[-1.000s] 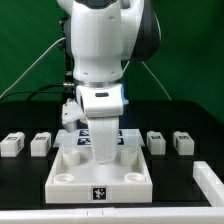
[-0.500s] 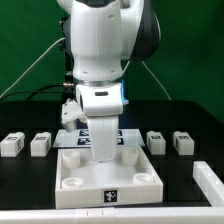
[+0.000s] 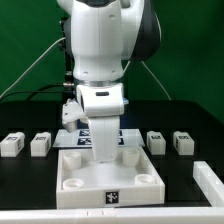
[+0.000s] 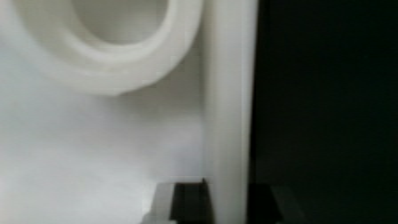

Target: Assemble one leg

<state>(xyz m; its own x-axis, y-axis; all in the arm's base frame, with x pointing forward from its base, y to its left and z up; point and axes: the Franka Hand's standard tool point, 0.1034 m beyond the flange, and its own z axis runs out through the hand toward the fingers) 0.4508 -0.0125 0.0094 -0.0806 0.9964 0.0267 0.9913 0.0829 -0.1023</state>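
The jaws have just snapped in! The gripper [image 3: 104,154] is down at the far rim of the white panel [image 3: 100,180], and the panel has jumped: its front edge now sits lower and further to the exterior view's right than half a second ago. From here that looks like a narrow pinch on the panel's thin wall. In the wrist view a white ridge of the panel [image 4: 89,140] runs straight in between the dark fingertips [image 4: 189,205], beside a round socket [image 4: 107,40].

So the base is being handled first, and no leg work has begun. The leg [image 3: 156,141] rests on the table in the exterior view at the gripper's 3 o'clock, near but clear of it, untouched. Another leg [image 3: 41,144] waits at 9 o'clock.
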